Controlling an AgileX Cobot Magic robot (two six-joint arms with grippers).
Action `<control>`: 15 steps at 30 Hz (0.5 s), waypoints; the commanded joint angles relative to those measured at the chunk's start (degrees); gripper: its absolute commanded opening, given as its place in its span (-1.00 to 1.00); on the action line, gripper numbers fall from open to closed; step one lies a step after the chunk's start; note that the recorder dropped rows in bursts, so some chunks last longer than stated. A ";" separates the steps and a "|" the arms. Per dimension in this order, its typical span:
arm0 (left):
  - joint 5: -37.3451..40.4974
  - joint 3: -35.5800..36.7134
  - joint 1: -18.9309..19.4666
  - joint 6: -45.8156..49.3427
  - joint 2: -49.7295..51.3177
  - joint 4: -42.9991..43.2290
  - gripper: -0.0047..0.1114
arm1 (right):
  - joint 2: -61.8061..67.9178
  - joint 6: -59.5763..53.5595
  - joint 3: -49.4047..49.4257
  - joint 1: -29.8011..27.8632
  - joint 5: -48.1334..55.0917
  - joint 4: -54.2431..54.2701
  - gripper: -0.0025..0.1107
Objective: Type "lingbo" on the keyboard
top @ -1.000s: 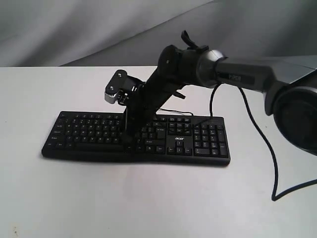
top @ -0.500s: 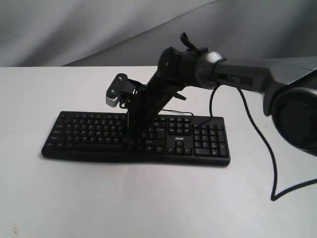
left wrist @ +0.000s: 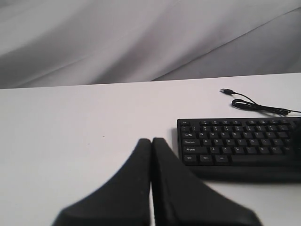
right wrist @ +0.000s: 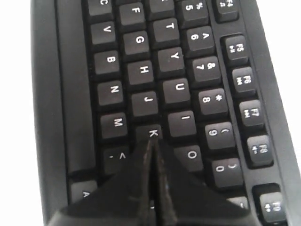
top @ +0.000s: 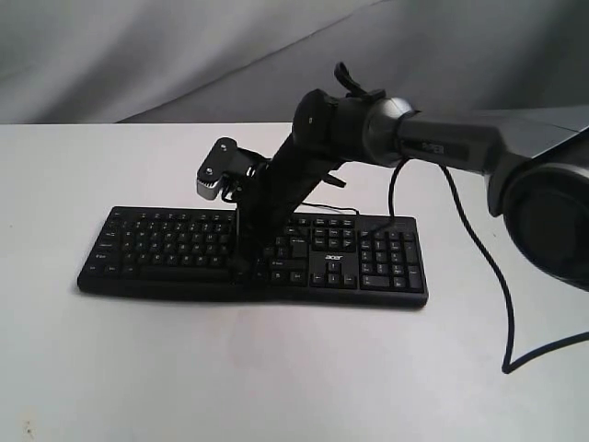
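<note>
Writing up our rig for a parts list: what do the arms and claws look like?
Right arm: grey tube with small white lettering, black joints, a silver-faced camera box, a loose black cable. Left claw and right claw: matte black, tapering wedges.

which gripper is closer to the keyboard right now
Right. The right gripper is shut, its tip down among the letter keys of the keyboard, near K. The left gripper, also shut, sits off the keyboard's end, over the table.
</note>
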 commanded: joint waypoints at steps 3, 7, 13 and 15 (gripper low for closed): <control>-0.39 0.28 0.06 -0.12 -0.21 -0.21 -0.91 | -1.80 0.04 -0.30 0.64 -5.27 0.15 -0.96; -0.39 0.28 0.06 -0.12 -0.21 -0.21 -0.91 | -1.80 -0.08 -0.30 0.64 -5.67 0.37 -0.96; -0.39 0.28 0.06 -0.12 -0.21 -0.21 -0.91 | -1.28 -1.64 -0.30 0.93 -7.78 2.23 -0.96; -0.39 0.28 0.06 -0.12 -0.21 -0.21 -0.91 | -1.28 -1.87 -0.30 0.93 -7.78 2.49 -0.96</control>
